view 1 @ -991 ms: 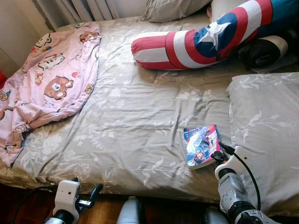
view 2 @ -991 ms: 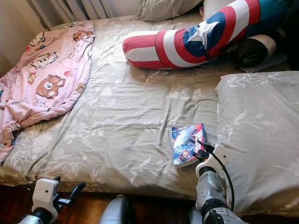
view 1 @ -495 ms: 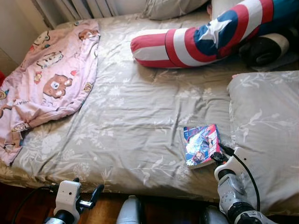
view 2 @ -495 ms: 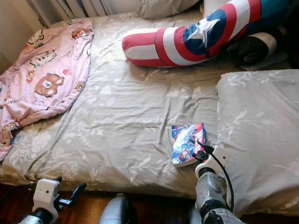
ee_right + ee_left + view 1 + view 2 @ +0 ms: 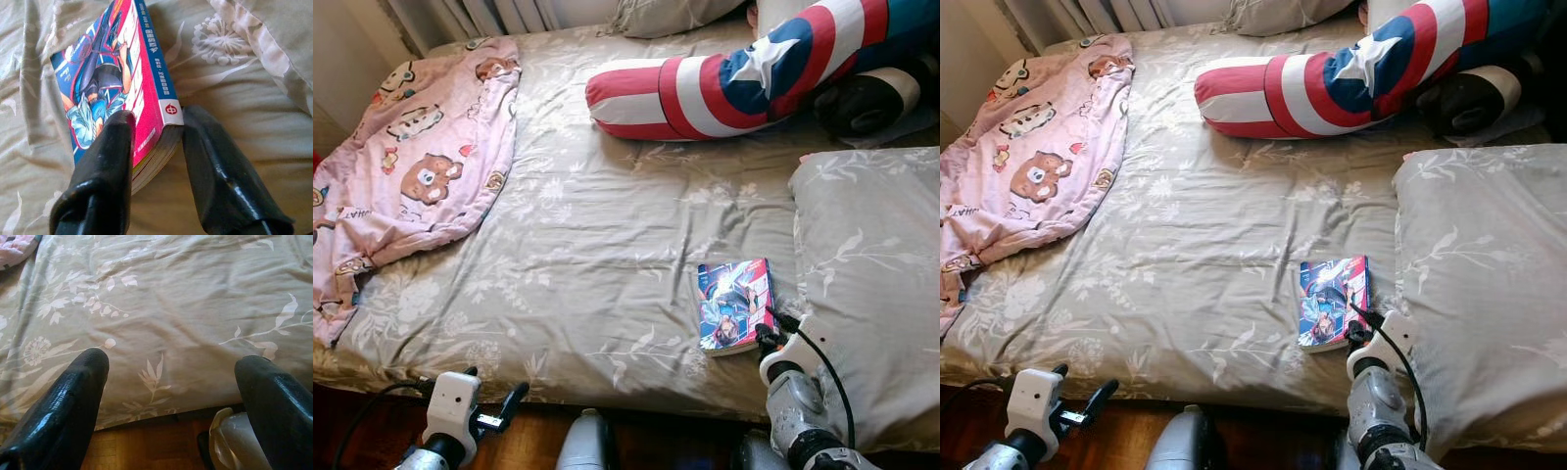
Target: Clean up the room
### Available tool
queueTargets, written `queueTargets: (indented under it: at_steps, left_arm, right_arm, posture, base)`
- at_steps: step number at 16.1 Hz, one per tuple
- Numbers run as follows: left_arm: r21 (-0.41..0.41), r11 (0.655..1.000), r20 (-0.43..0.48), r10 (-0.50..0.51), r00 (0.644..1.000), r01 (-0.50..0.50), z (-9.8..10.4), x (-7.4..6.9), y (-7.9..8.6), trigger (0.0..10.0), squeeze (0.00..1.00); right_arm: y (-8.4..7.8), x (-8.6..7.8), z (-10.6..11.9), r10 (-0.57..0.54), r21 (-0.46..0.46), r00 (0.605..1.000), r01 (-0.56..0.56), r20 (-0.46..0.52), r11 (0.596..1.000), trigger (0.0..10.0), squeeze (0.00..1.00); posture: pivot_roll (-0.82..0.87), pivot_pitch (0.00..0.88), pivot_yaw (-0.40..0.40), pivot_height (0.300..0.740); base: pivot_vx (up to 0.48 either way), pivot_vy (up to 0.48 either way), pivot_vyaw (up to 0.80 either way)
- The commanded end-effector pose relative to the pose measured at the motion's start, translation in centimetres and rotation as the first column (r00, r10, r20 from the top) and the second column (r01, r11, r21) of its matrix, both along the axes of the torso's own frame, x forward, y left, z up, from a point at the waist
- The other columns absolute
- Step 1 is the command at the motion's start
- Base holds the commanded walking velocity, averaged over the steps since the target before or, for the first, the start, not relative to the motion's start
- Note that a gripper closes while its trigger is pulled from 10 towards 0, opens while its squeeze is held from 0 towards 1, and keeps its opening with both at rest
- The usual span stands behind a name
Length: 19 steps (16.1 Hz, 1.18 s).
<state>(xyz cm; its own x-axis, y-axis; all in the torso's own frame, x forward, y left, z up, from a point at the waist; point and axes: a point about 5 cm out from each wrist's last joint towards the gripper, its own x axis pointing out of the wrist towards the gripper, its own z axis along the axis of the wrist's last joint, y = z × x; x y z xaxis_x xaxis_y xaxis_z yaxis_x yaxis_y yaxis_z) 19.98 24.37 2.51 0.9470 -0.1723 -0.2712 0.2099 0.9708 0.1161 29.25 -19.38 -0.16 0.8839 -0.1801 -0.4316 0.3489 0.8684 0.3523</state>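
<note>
A comic book (image 5: pixel 736 305) with a blue and pink cover lies on the beige floral bedspread (image 5: pixel 597 245), near the bed's front edge and beside a pillow. My right gripper (image 5: pixel 766 333) is at the book's near corner. In the right wrist view the two black fingers (image 5: pixel 105 166) straddle that corner (image 5: pixel 161 122), one over the cover, one against the spine, not shut on it. My left gripper (image 5: pixel 494 416) hangs low in front of the bed edge, open, with nothing between its fingers (image 5: pixel 63 401).
A pink cartoon blanket (image 5: pixel 411 166) is crumpled at the bed's left. A red, white and blue star bolster (image 5: pixel 724 83) lies at the back. A beige pillow (image 5: pixel 871 264) sits at the right, another (image 5: pixel 666 15) at the head. Wooden floor (image 5: pixel 146 450) shows below the bed.
The view has shifted a little. My right wrist sits slightly lower in the picture; the book has stayed in place. The left arm has barely moved.
</note>
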Motion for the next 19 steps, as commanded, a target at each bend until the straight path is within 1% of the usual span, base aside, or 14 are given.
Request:
queueTargets:
  at_steps: [1, 2, 4, 5, 6, 7, 8, 12, 14, 15, 16, 17, 18, 19]
  left_arm:
    - [0.006, 1.0, -0.05, 0.017, 0.999, -0.017, -0.8, -0.6, 0.4, 10.0, 0.0]
    - [-0.004, 1.0, -0.044, 0.018, 0.999, -0.018, -0.9, -0.3, 0.0, 10.0, 0.0]
    - [-0.012, 1.0, -0.037, 0.018, 0.999, -0.019, -0.8, 0.0, -0.4, 10.0, 0.0]
    - [-0.015, 1.0, -0.035, 0.018, 0.999, -0.019, -0.9, 0.2, -0.5, 10.0, 0.0]
    - [-0.018, 1.0, -0.032, 0.022, 0.999, -0.022, -0.9, 0.4, -0.6, 10.0, 0.0]
    - [-0.026, 0.999, -0.026, 0.033, 0.999, -0.034, -0.9, 0.8, -0.7, 10.0, 0.0]
    - [-0.03, 0.999, -0.023, 0.036, 0.999, -0.037, -0.9, 1.0, -0.8, 10.0, 0.0]
    - [-0.046, 0.998, -0.029, 0.048, 0.998, -0.049, -1.4, 1.6, -1.2, 10.0, 0.0]
    - [-0.08, 0.991, -0.066, 0.104, 0.992, -0.109, -2.4, 2.2, -1.3, 10.0, 0.0]
    - [-0.101, 0.985, -0.08, 0.13, 0.988, -0.137, -2.8, 2.9, -1.6, 10.0, 0.0]
    - [-0.138, 0.977, -0.091, 0.154, 0.984, -0.166, -3.0, 4.1, -2.2, 10.0, 0.0]
    - [-0.149, 0.973, -0.101, 0.159, 0.982, -0.173, -3.1, 4.4, -2.5, 10.0, 0.0]
    - [-0.195, 0.96, -0.17, 0.168, 0.971, -0.2, -4.1, 4.5, -3.5, 10.0, 0.0]
    - [-0.189, 0.963, -0.188, 0.159, 0.969, -0.195, -4.4, 4.5, -3.8, 10.0, 0.0]
  right_arm:
    - [0.7, -0.9, -1.1, 0.025, 0.003, 0.998, -0.025, -0.051, 1.0, 10.0, 0.8]
    - [0.4, -1.2, -1.3, 0.013, -0.022, 0.997, -0.014, -0.07, 1.0, 10.0, 0.0]
    - [-0.1, -1.5, -1.4, -0.003, -0.036, 0.997, 0.0, -0.077, 0.999, 10.0, 0.0]
    - [-0.3, -1.5, -1.4, -0.009, -0.04, 0.997, 0.006, -0.078, 0.999, 10.0, 1.0]
    - [-0.5, -1.5, -1.3, -0.013, -0.047, 0.997, 0.009, -0.079, 0.999, 10.0, 1.0]
    - [-0.9, -1.2, -1.1, -0.021, -0.062, 0.997, 0.017, -0.076, 0.998, 10.0, 0.89]
    - [-1.2, -1.1, -0.9, -0.027, -0.069, 0.997, 0.022, -0.072, 0.997, 10.0, 0.0]
    - [-1.2, -0.3, -0.1, 0.004, -0.098, 0.999, -0.009, -0.048, 0.995, 10.0, 0.0]
    - [0.4, -0.8, -0.8, 0.128, -0.142, 0.989, -0.137, -0.072, 0.98, 10.0, 0.0]
    - [1.3, -1.5, -1.5, 0.209, -0.158, 0.974, -0.221, -0.091, 0.962, 10.0, 0.0]
    - [1.8, -2.8, -2.6, 0.287, -0.185, 0.949, -0.308, -0.134, 0.933, 10.0, 0.0]
    - [1.8, -3.5, -3.1, 0.294, -0.187, 0.943, -0.32, -0.155, 0.929, 10.0, 0.0]
    - [2.0, -5.8, -4.7, 0.345, -0.203, 0.913, -0.388, -0.218, 0.899, 10.0, 0.0]
    - [2.0, -6.5, -5.1, 0.348, -0.189, 0.91, -0.391, -0.226, 0.901, 10.0, 0.0]
  posture:
    - [0.24, 0.241, 0.152, 0.665]
    - [0.24, 0.236, 0.149, 0.665]
    - [0.24, 0.231, 0.144, 0.665]
    - [0.23, 0.225, 0.138, 0.665]
    - [0.23, 0.222, 0.134, 0.665]
    - [0.23, 0.213, 0.13, 0.665]
    - [0.23, 0.205, 0.127, 0.665]
    - [0.21, 0.173, 0.103, 0.665]
    - [0.16, 0.121, 0.073, 0.665]
    - [0.13, 0.098, 0.059, 0.665]
    - [0.11, 0.067, 0.043, 0.665]
    - [0.1, 0.056, 0.04, 0.665]
    - [0.07, 0.0, 0.022, 0.669]
    - [0.06, 0.0, 0.019, 0.679]
  base:
    - [0.0, 0.0, 0.0]
    - [0.0, 0.0, 0.0]
    - [0.0, 0.0, 0.0]
    - [0.0, 0.0, 0.0]
    - [0.0, 0.0, 0.0]
    - [0.0, 0.0, 0.0]
    - [0.0, 0.0, 0.0]
    - [0.0, 0.0, 0.0]
    - [0.0, 0.0, 0.0]
    - [0.0, 0.0, 0.0]
    - [0.0, 0.0, 0.0]
    - [0.0, 0.0, 0.0]
    - [0.0, 0.0, 0.0]
    - [0.0, 0.0, 0.0]
